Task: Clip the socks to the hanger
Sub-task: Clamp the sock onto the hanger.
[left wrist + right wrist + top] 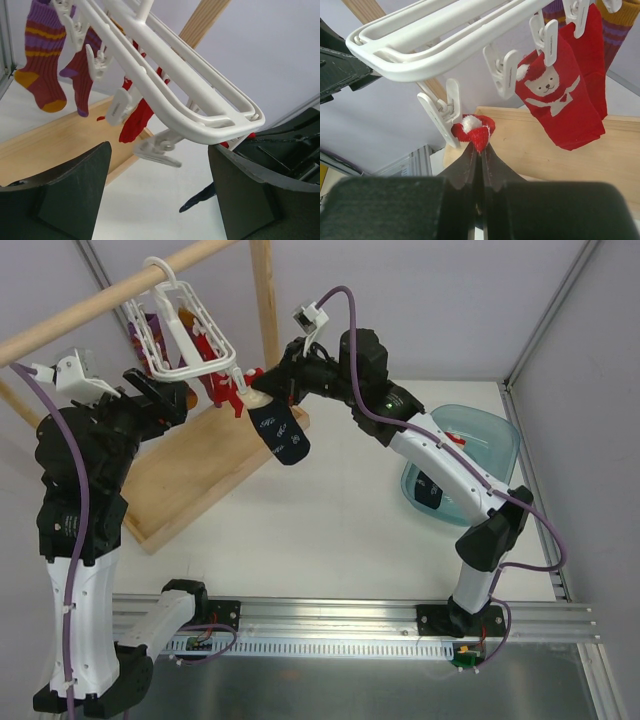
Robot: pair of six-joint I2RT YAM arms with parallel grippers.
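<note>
The white hanger (185,328) hangs by its hook from a wooden rod. My right gripper (262,392) is shut on the red-and-white cuff (476,131) of a navy sock (281,433), which dangles below it. The right wrist view shows the cuff held up against the lower end of a corner clip (441,114) under the hanger frame (435,45); I cannot tell if the clip grips it. My left gripper (168,400) is open, and the left wrist view shows the hanger's corner (235,125) just above its fingers (60,195). A second navy sock (432,490) lies in the teal basin.
Red socks with a white motif (555,95) and purple-orange striped socks (45,55) hang from other clips. The rod (100,300) stands on a post (265,300) over a wooden base board (200,485). The teal basin (495,435) sits at the right.
</note>
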